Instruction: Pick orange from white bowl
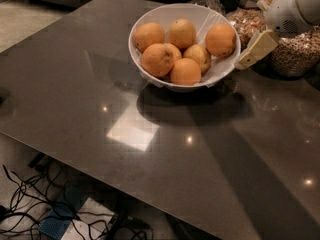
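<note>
The white bowl (150, 76) stands at the back middle of the dark table and holds several oranges. A smooth, evenly deep-orange orange (220, 40) lies against the bowl's right side. A paler yellowish-brown one (198, 57) lies in the middle, and a bigger one with a dark dot (158, 59) at the front left. My gripper (246, 60), cream-coloured under a white wrist, hangs just outside the bowl's right rim, right of the deep-orange orange and apart from it. It holds nothing that I can see.
Glass jars of grains (296, 54) stand right behind my gripper at the back right, another (246, 23) behind the bowl. The dark table (100, 109) ends at a front edge, with cables (30, 204) on the floor below left.
</note>
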Robot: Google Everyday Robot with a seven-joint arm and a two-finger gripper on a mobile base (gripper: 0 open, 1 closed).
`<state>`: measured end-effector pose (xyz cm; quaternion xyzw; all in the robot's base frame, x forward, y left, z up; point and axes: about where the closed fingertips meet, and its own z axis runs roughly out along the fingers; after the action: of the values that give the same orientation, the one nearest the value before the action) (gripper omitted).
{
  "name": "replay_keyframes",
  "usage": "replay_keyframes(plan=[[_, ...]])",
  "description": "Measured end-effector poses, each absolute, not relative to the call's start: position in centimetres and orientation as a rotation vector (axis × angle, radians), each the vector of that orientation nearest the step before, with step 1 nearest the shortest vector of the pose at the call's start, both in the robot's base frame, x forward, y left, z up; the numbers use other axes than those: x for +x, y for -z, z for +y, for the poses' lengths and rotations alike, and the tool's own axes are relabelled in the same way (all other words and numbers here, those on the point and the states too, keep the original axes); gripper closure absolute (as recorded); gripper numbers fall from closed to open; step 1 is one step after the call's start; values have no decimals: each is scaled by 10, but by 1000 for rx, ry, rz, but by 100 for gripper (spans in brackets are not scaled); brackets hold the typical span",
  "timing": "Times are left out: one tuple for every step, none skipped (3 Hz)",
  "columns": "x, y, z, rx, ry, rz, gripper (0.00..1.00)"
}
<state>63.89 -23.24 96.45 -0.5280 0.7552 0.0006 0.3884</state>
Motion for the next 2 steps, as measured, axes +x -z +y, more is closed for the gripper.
replay_keyframes(plan=[[649, -963, -224, -1363, -34, 1887, 7], [658, -962, -217, -1389, -41, 1859, 14]])
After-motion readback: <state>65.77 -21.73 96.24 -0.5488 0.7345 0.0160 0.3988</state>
